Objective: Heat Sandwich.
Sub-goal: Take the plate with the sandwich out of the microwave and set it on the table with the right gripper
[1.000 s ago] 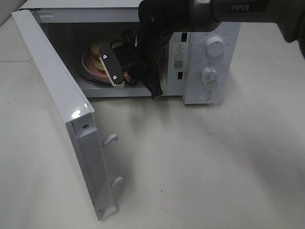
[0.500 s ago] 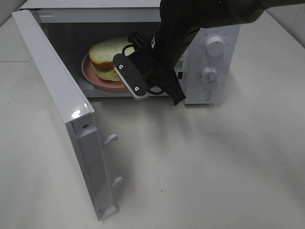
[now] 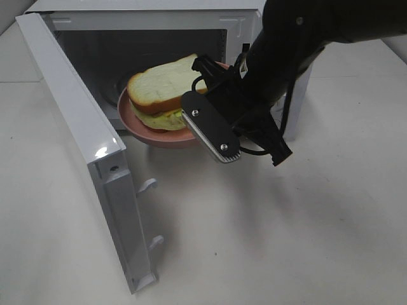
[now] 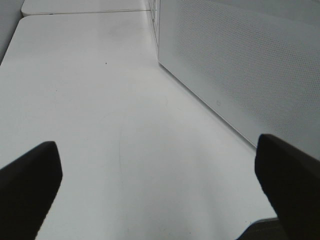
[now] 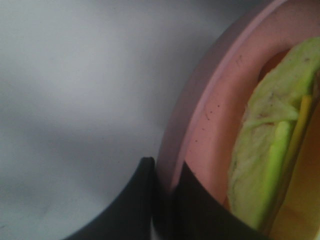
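Black right hand (image 5: pixel 162 195) pinches the pink plate (image 3: pixel 149 133) rim, carrying the sandwich (image 3: pixel 166 92) at the microwave (image 3: pixel 159 25) mouth above the worktop (image 3: pixel 286 222); left hand (image 4: pixel 160 200) gapes idle. Step unclear; next, level travel.

From my station, the right end effector (image 3: pixel 213 130) hides part of the pink plate (image 3: pixel 166 138) rim. The right wrist view crops the sandwich (image 5: pixel 270 160), blurred. The microwave (image 3: pixel 159 19) top is cut off.

Pincer (image 5: pixel 164 197) on pink plate (image 5: pixel 200 125) rim (sandwich (image 5: pixel 267 160) aboard)
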Controlling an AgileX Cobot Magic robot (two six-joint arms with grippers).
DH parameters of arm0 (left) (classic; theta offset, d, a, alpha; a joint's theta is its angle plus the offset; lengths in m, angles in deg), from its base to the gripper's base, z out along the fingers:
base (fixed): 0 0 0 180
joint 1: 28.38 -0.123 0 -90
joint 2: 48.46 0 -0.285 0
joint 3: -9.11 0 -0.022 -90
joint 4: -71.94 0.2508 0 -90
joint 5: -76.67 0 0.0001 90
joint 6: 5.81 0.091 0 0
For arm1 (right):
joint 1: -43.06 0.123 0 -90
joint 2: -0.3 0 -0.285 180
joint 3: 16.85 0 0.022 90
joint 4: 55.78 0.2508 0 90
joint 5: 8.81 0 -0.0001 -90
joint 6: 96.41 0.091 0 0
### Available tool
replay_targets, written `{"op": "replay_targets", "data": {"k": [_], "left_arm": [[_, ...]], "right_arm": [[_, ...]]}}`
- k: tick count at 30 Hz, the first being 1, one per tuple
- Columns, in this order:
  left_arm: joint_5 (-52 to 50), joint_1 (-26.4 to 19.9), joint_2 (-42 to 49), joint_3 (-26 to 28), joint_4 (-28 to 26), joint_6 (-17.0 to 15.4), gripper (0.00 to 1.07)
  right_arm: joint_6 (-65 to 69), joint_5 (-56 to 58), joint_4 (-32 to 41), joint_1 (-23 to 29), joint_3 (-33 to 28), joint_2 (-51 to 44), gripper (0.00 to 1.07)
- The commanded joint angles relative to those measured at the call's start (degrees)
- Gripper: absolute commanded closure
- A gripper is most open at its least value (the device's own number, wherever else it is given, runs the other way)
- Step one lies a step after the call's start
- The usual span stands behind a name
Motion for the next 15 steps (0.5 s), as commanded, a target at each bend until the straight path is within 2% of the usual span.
{"op": "replay_targets", "data": {"k": [1,5,15], "left_arm": [[-0.2,-0.2,1.3,-0.2,0.0,-0.3,0.03],[-0.2,-0.2,1.3,-0.2,0.0,-0.3,0.03],[-0.2,-0.2,1.3,-0.2,0.0,-0.3,0.03]], "right_arm": [[-0.7,-1.5,1.1,0.2,-2.1,-3.0,1.07],[-0.4,-1.4,1.7,0.2,-6.9,-7.8,1.07],[1.1,-1.4,1.6,0.2,-13.7,-14.7,1.07]]}}
